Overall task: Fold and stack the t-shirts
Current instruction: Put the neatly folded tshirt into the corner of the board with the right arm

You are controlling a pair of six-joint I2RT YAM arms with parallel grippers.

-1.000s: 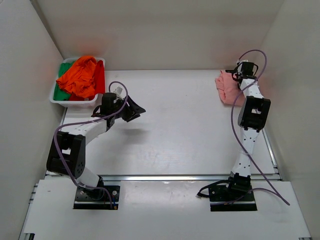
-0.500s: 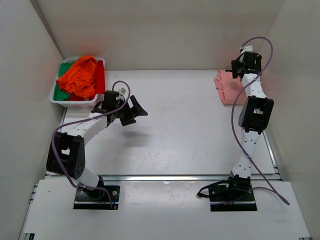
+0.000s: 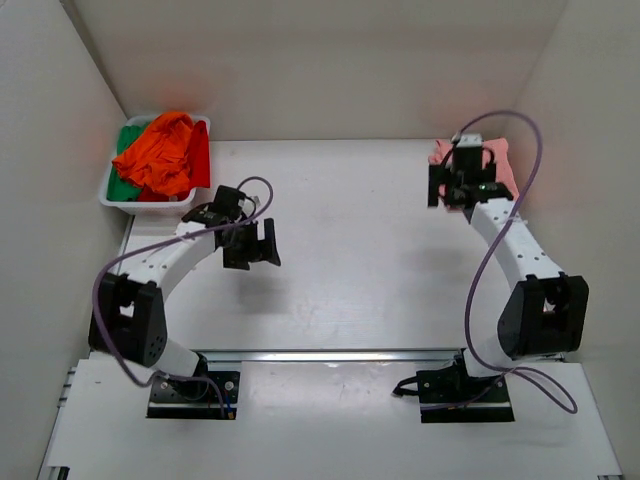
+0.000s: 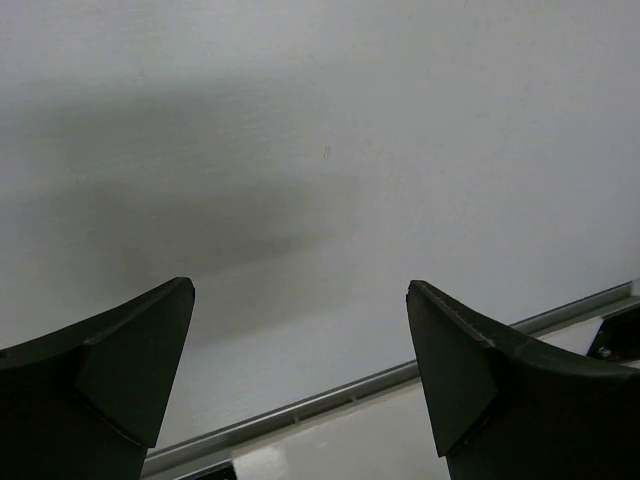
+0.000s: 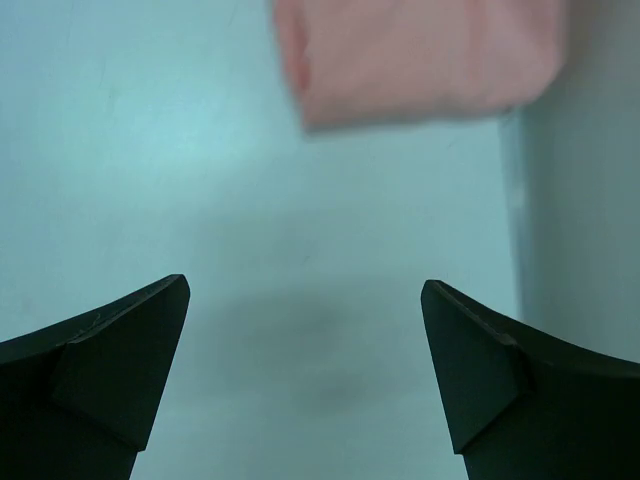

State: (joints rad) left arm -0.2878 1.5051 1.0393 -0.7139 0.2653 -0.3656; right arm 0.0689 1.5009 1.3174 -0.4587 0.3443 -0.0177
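The folded salmon-pink t-shirt (image 3: 501, 160) lies at the far right of the table, and its near edge shows at the top of the right wrist view (image 5: 420, 60). My right gripper (image 3: 458, 188) (image 5: 305, 283) hovers just in front of it, open and empty, partly hiding it from above. Orange (image 3: 160, 150), red (image 3: 201, 155) and green (image 3: 123, 186) t-shirts are bunched in the white tray (image 3: 150, 206) at the far left. My left gripper (image 3: 252, 244) (image 4: 298, 290) hangs open and empty over bare table, to the near right of the tray.
White walls close in the table on the left, back and right. A metal rail (image 3: 350, 354) (image 4: 330, 395) runs along the near edge of the table, with both arm bases on my side of it. The right wall stands close beside the pink shirt.
Both grippers opened. The right one left the pink shirt and drew back toward me and to the left. The left one swung down to face the table.
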